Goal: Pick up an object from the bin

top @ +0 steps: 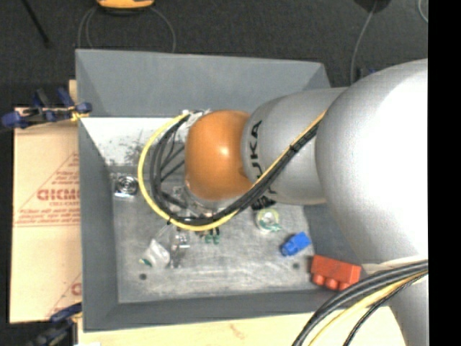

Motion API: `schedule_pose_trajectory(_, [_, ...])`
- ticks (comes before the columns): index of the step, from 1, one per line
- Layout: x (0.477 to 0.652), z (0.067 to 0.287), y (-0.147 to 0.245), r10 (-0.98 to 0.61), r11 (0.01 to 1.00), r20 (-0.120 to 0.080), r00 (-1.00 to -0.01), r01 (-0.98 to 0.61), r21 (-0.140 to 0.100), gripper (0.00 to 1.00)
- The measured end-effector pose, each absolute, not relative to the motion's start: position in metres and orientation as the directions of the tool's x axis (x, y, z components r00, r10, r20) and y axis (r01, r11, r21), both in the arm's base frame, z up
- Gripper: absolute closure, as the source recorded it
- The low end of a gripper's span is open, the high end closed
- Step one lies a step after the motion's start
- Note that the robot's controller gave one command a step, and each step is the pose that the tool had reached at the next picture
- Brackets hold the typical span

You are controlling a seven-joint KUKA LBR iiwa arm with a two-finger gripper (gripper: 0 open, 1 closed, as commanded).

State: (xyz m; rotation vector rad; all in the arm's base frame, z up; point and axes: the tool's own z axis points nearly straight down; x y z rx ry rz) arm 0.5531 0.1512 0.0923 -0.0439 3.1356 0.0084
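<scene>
A small round shiny metal piece [125, 187] lies far left. At the right sits a clear round plastic piece with green inside [268, 220], a small blue plastic block [294, 245] just nearer, an orange-red toy brick [334, 272] nearest

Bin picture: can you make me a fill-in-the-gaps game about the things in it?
1. The little piece just up and left of the red block is coloured ____.
2. In the camera view, the shiny round thing lies near the ____ wall of the bin.
3. The rounded cover on the arm's wrist is coloured ____.
Missing words: blue; left; orange.
</scene>
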Motion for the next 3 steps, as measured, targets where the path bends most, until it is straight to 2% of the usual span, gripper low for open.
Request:
schedule_pose_trajectory(1, [0.584,0.084,0.124,-0.108,0.994,0.000,-0.994,-0.108,0.021,0.00])
schedule_pose_trajectory(2, [0.614,0.084,0.117,-0.088,0.996,0.006,-0.996,-0.088,0.014,0.00])
schedule_pose_trajectory(3, [0.613,0.086,0.121,-0.173,0.985,-0.022,-0.985,-0.173,0.010,0.00])
